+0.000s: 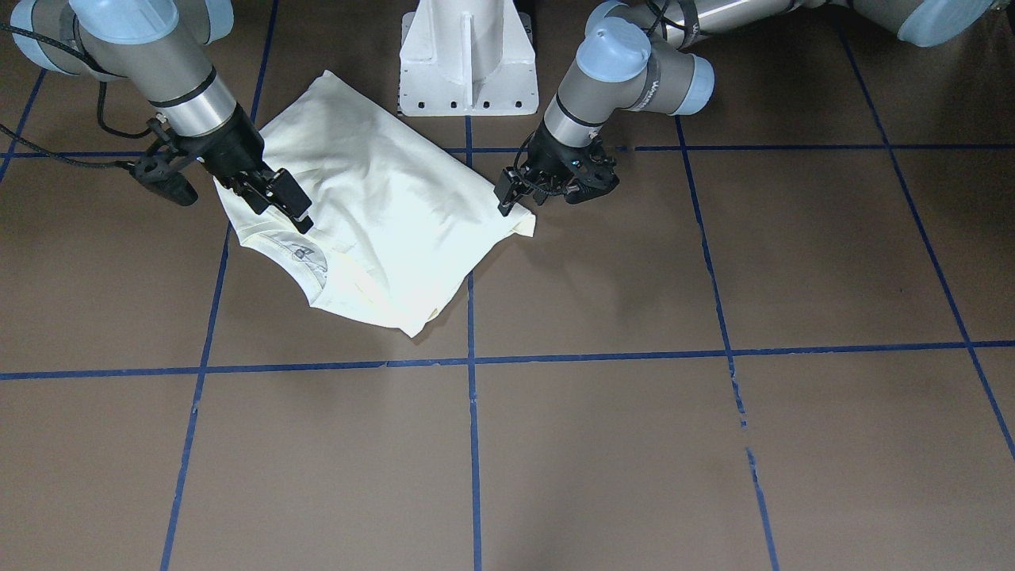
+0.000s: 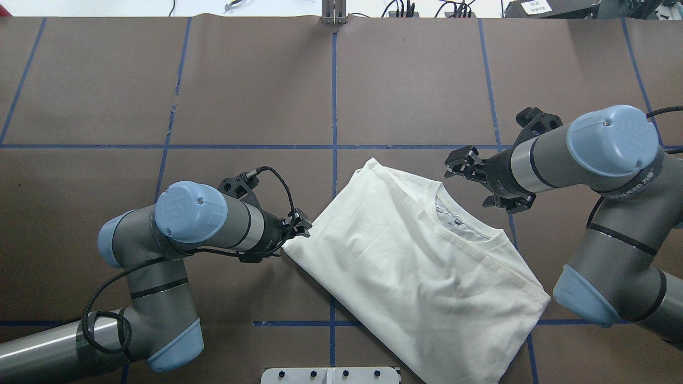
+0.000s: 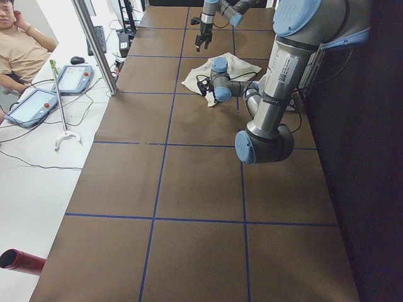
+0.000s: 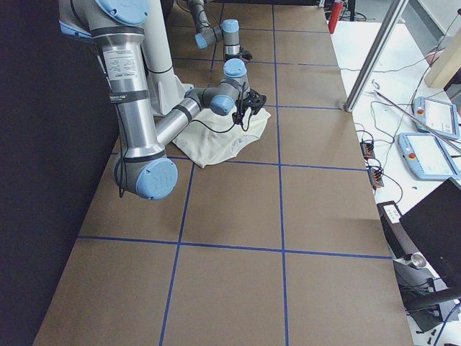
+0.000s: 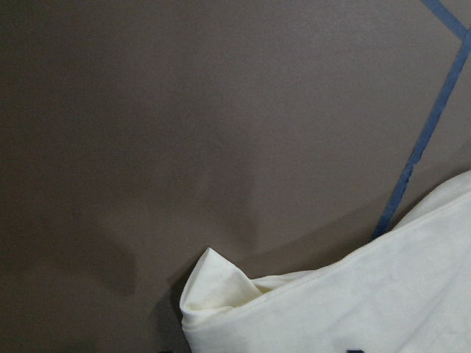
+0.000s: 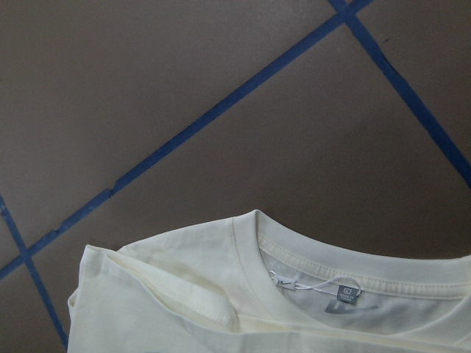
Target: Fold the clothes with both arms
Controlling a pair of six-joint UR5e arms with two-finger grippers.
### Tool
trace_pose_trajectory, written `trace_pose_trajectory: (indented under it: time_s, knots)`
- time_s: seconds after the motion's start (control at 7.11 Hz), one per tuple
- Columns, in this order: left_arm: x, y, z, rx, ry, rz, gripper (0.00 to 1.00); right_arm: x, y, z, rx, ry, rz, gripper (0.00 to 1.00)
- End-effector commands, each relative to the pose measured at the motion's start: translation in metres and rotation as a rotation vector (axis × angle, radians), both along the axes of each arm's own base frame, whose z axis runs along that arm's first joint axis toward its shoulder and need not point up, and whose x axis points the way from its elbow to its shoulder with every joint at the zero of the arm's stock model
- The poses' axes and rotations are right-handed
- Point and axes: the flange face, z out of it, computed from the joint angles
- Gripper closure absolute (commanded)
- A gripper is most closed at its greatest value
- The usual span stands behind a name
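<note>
Shirt [image 2: 416, 266], cream and folded into a rough rectangle, lies on the brown table [image 2: 160, 80], set at a slant across the blue tape lines [image 2: 334, 96]. Most of it sits on my right-hand half, and its near end reaches close to my white base [image 1: 468, 55]. The collar [image 6: 246, 254] faces up at the far right end of the fold, open enough that the grey label [image 6: 346, 294] inside it shows. Just beside the collar, a folded edge of cloth lies turned in over the shoulder.

My right gripper [image 2: 472, 181] hangs near the collar, over that edge of the shirt. Its fingers are spread apart with nothing between them, and I see no contact with the cloth. My wrist camera on that side looks straight down on the collar and the tape crossing beyond it.

My left gripper [image 2: 300, 226] is low at the opposite side, right at the shirt's left corner [image 5: 213, 283]. That corner is rumpled and curls up a little from the table. My left wrist camera shows the corner and bare table, but none of my fingers. From the outside views, those fingers are apart and do not yet have hold of the cloth
</note>
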Motion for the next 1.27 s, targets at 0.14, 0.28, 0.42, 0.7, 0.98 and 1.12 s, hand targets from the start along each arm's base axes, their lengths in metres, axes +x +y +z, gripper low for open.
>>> trace_pose_trajectory:
  time_s: [0.14, 0.28, 0.42, 0.7, 0.98, 1.12]
  knots:
    - [0.018, 0.006, 0.014, -0.013, -0.03, 0.019, 0.41, -0.004, -0.003, 0.007, -0.009, 0.012, 0.0, 0.0]
    - [0.019, 0.007, 0.015, -0.014, -0.031, 0.022, 0.44, -0.009, -0.007, 0.007, -0.01, 0.015, 0.001, 0.0]
    - [0.019, 0.007, 0.013, -0.015, -0.029, 0.022, 0.54, -0.015, -0.012, 0.0, -0.007, 0.008, 0.0, 0.0]
    - [0.018, 0.008, 0.009, -0.01, -0.022, 0.022, 1.0, -0.016, -0.013, 0.003, -0.012, 0.013, 0.001, 0.0]
    - [-0.005, -0.015, 0.0, 0.012, -0.009, -0.021, 1.0, -0.016, -0.013, 0.005, -0.015, 0.018, 0.003, 0.0]
    - [-0.022, -0.038, -0.005, 0.078, -0.017, -0.043, 1.0, -0.016, -0.014, 0.004, -0.008, 0.022, 0.012, 0.0]
